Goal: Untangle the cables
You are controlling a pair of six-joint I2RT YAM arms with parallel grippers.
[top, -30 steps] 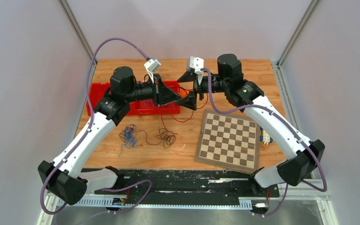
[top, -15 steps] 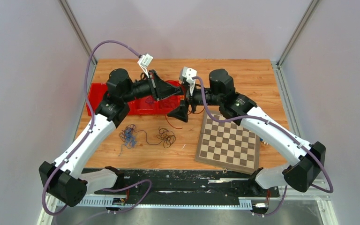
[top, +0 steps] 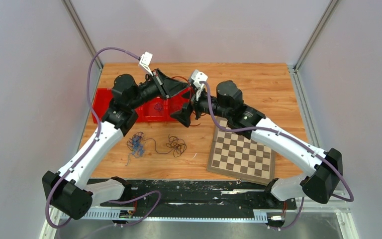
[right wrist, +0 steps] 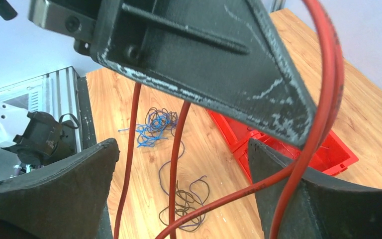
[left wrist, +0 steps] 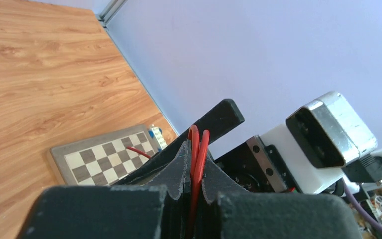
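Moved: the right gripper (top: 183, 115) has edged left over the right end of the red tray (top: 104, 107); the left gripper (top: 185, 90) has risen toward the tray's far edge.
Left gripper: fingers pressed together on a loop of the red cable (left wrist: 194, 144), above the tray's right end.
Right gripper: fingers spread wide, red strands passing between them.
Other cables: a blue tangle (top: 137, 143) and a dark brown tangle (top: 177, 145) lie on the table (top: 268, 84) just in front of the tray.
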